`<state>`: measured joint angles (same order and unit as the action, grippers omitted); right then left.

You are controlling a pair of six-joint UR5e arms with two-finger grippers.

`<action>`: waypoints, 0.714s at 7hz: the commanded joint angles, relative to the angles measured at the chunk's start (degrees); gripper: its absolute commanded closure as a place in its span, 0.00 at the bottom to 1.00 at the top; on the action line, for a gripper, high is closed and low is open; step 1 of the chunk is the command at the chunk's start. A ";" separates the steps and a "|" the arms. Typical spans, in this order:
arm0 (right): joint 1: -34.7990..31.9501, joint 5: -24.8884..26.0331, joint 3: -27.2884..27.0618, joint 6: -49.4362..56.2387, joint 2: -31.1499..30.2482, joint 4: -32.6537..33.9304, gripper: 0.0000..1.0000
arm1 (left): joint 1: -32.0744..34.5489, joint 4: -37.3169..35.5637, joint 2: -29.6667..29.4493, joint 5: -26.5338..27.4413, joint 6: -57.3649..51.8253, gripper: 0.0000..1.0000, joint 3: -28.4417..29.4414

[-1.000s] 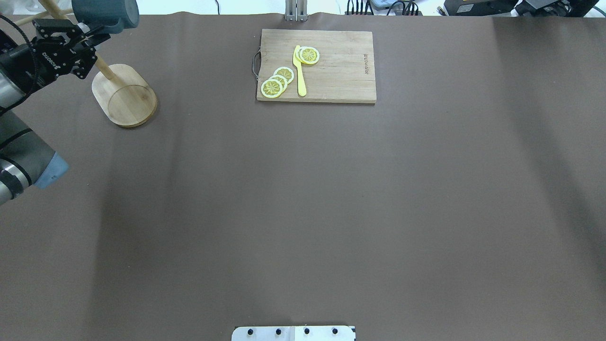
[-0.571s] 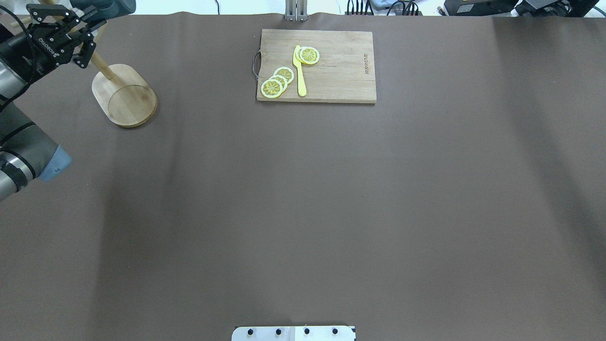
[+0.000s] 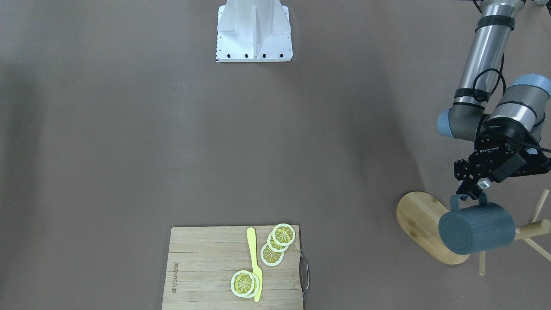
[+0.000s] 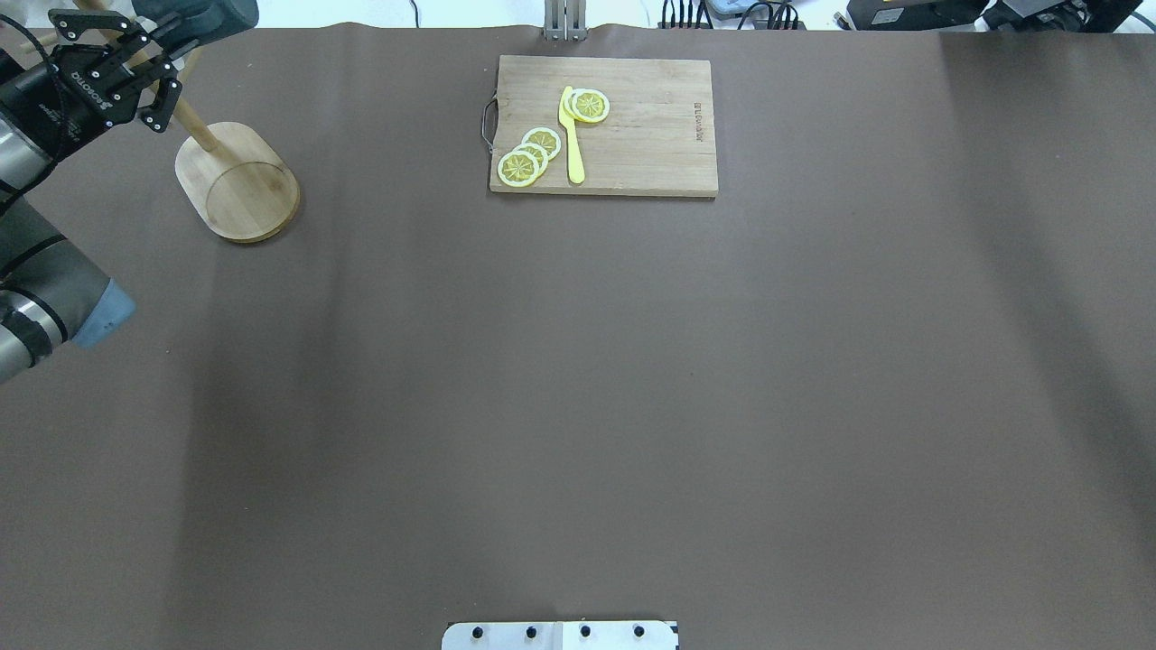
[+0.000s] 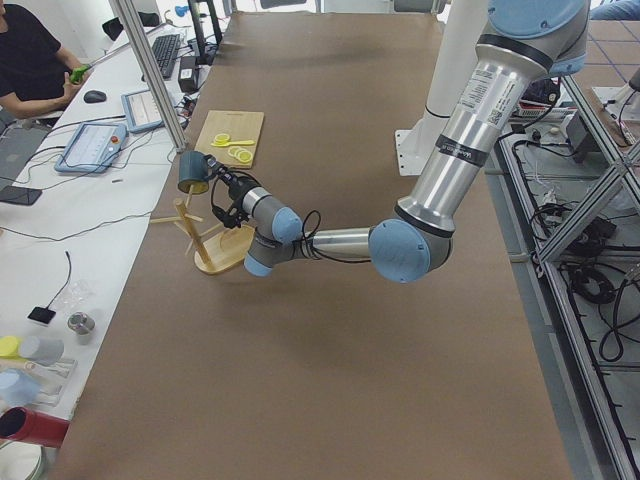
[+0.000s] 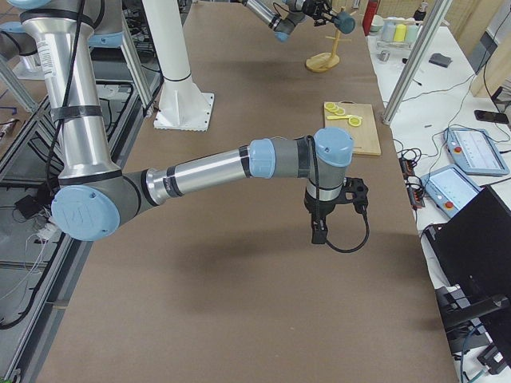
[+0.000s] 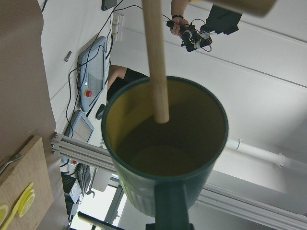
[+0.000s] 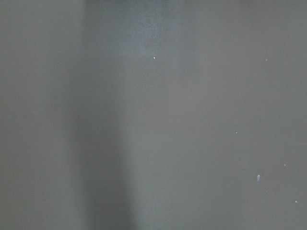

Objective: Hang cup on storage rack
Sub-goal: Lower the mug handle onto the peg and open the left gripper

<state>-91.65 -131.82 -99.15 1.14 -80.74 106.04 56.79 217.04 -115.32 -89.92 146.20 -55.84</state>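
My left gripper (image 3: 471,192) is shut on the handle of the dark teal cup (image 3: 475,228) and holds it on its side, high above the bamboo storage rack's oval base (image 3: 419,219). The cup's mouth faces the pegs (image 3: 533,228). In the left wrist view a peg (image 7: 156,62) ends in front of the cup's yellowish inside (image 7: 165,143). In the overhead view the cup (image 4: 194,11) is at the top left edge by the left gripper (image 4: 153,41), above the rack's post (image 4: 194,126). My right gripper (image 6: 318,233) hangs over bare table; I cannot tell whether it is open.
A rectangular bamboo cutting board (image 4: 650,135) with lemon slices (image 4: 528,155) and a yellow knife (image 4: 572,135) lies at the far middle. The robot's base plate (image 3: 254,30) is at the near side. Operators' gear lines the far edge.
The left gripper and the cup have moved up and toward the far left edge of the overhead view, along the rack's post. Since 0.6 s ago they have hardly moved.
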 commanded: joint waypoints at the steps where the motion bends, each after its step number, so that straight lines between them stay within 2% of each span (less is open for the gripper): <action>1: -0.02 0.07 -0.08 0.00 0.05 0.22 0.00 | 0.08 0.05 0.35 0.00 1.10 1.00 0.03; 5: -0.11 0.07 -0.61 0.00 -0.03 0.31 0.00 | 0.25 1.89 3.07 0.00 5.49 1.00 0.03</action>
<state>-91.74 -131.75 -99.52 1.14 -80.70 106.31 56.98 218.16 -113.37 -89.91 150.33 -55.83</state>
